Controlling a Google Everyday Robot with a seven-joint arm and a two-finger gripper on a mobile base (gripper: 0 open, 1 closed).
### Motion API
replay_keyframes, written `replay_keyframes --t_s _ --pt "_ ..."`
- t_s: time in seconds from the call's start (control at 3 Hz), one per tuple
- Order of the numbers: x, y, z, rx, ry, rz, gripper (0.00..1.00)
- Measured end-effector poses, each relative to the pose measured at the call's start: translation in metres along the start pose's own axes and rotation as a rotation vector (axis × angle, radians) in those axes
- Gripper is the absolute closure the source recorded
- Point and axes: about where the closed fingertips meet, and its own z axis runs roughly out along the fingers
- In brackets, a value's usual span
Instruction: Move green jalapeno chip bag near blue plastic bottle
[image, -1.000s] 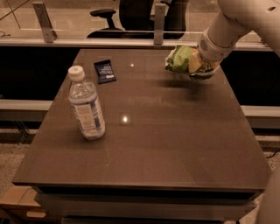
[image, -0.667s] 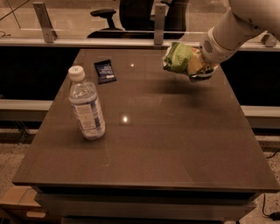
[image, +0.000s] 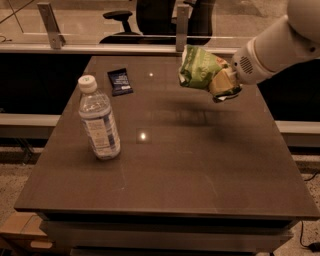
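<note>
The green jalapeno chip bag (image: 199, 68), crinkled light-green foil with white lettering, hangs in the air above the table's far right part. My gripper (image: 223, 83) is shut on the bag's right end, at the end of my white arm that comes in from the upper right. The blue plastic bottle (image: 99, 120), clear with a white cap and pale label, stands upright on the left side of the table, well to the left of the bag and nearer the front.
A small dark-blue flat packet (image: 120, 81) lies on the dark brown table (image: 170, 170) at the far left. A glass partition with metal posts (image: 181, 26) and an office chair (image: 123, 17) stand behind the table.
My gripper has lifted the chip bag off the table's far right and carried it up and to the left. The bottle and packet have not moved.
</note>
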Motion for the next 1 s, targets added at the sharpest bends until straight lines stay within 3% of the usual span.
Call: replay_keyframes --t_s 0.33,0.67,1.0 --pt "0.017 0.023 -0.003 -0.045 -0.082 -0.035 1.00" --pt "0.031 0.051 -0.005 -0.056 -0.119 -0.063 1.00" --pt "0.042 0.084 -0.014 -0.032 -0.084 -0.080 1.00"
